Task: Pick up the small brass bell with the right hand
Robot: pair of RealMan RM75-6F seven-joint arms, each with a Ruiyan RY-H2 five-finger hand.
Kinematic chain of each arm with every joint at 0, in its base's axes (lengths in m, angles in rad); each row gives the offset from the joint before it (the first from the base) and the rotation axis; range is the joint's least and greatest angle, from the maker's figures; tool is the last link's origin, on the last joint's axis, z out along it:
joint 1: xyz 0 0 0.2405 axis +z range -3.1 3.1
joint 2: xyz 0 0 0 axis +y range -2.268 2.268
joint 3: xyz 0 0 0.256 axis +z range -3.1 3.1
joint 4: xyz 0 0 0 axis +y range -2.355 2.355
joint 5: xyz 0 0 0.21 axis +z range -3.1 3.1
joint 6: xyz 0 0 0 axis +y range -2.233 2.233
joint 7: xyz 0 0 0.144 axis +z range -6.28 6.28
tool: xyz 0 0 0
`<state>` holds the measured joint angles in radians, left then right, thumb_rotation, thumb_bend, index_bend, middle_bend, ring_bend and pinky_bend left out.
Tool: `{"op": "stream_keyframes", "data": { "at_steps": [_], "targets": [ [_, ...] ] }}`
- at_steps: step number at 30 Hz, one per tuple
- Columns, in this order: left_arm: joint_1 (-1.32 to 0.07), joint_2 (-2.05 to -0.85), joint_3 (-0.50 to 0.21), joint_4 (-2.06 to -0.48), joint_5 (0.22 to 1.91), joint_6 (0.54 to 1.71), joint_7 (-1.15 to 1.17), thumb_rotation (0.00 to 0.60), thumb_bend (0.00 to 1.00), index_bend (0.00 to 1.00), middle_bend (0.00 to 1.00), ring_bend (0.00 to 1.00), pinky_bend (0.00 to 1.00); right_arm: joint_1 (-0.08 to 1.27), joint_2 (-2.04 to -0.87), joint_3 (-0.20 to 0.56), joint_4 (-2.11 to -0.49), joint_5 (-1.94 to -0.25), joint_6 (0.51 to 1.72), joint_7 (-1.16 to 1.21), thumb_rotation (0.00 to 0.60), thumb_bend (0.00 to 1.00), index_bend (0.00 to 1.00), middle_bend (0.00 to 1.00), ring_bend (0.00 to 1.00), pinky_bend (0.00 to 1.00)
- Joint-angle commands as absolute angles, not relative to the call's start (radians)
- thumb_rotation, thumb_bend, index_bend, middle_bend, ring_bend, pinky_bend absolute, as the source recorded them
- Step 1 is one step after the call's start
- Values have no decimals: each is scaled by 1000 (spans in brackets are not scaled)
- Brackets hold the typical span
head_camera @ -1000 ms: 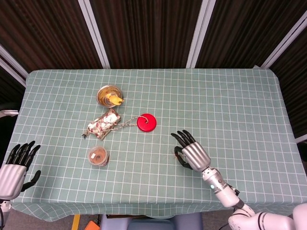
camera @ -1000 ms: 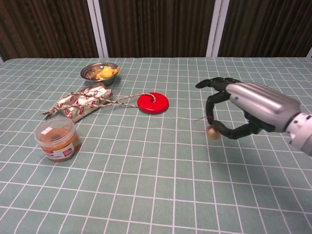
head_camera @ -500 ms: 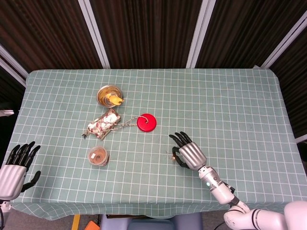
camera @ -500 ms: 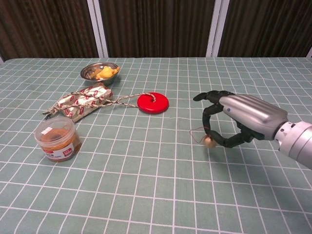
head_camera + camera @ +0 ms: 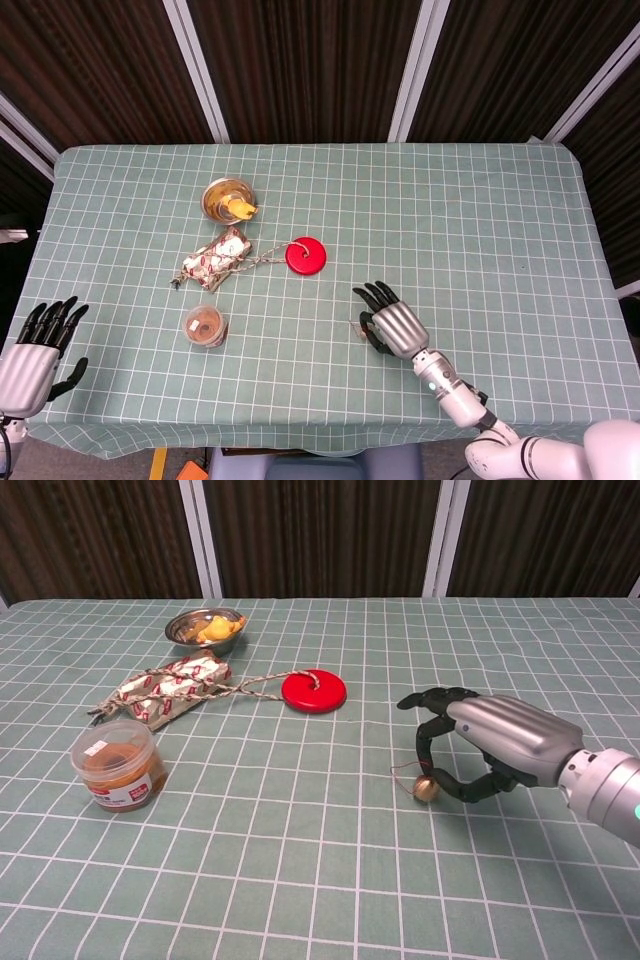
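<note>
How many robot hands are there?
2. The left hand hangs open at the table's near left corner. The right hand pinches the small brass bell near the middle of the table.

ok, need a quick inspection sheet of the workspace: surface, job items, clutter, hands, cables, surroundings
Surface: table under a green checked cloth, lying flat.
Job's things: small brass bell pinched in the right hand, low over the cloth; contact with the cloth cannot be told. A thin loop trails from it.
Clutter: red disc on a braided cord, snack packet, metal bowl with yellow contents, lidded plastic tub.
Hands: right hand's fingers curled around the bell; left hand at the near left table edge, fingers apart, holding nothing.
Cables: thin black ones by the arms.
Surroundings: dark slatted panels with pale frames behind the table.
</note>
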<state>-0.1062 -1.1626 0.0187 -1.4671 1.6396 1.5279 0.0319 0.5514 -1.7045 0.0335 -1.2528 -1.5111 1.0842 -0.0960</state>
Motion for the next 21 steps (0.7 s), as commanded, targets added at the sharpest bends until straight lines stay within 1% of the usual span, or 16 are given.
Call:
{"op": "stream_keyframes", "data": {
  "at_steps": [1,7,11,14,16,19,21],
  "targets": [
    [-106,-1163,19,-1467,1640,1528,33,600,400,0,0,0,0,550,-1705,31,-1250,-1511,1084,-99,600,589,749,186,0,0],
    [-107,-1163,21,-1468,1641,1526,33,600,399,0,0,0,0,545,-1689,22,-1261,-1501,1069,-110,600,590,664,185,0,0],
    [-107,-1164,22,-1469,1642,1526,35,600,400,0,0,0,0,542,-1670,17,-1280,-1499,1063,-116,600,589,547,184,0,0],
    [-106,-1163,22,-1471,1644,1530,36,600,400,0,0,0,0,538,-1647,14,-1300,-1503,1071,-127,600,589,482,175,0,0],
    [-104,-1162,22,-1473,1646,1534,35,600,401,0,0,0,0,528,-1628,17,-1319,-1500,1088,-140,600,589,416,154,0,0],
    [-101,-1159,20,-1473,1646,1544,32,600,400,0,0,0,0,493,-1569,18,-1392,-1496,1144,-171,600,548,222,91,0,0],
    [-98,-1157,17,-1472,1645,1552,28,600,401,0,0,0,0,448,-1503,9,-1466,-1502,1219,-210,600,495,91,47,0,0]
  ]
}}
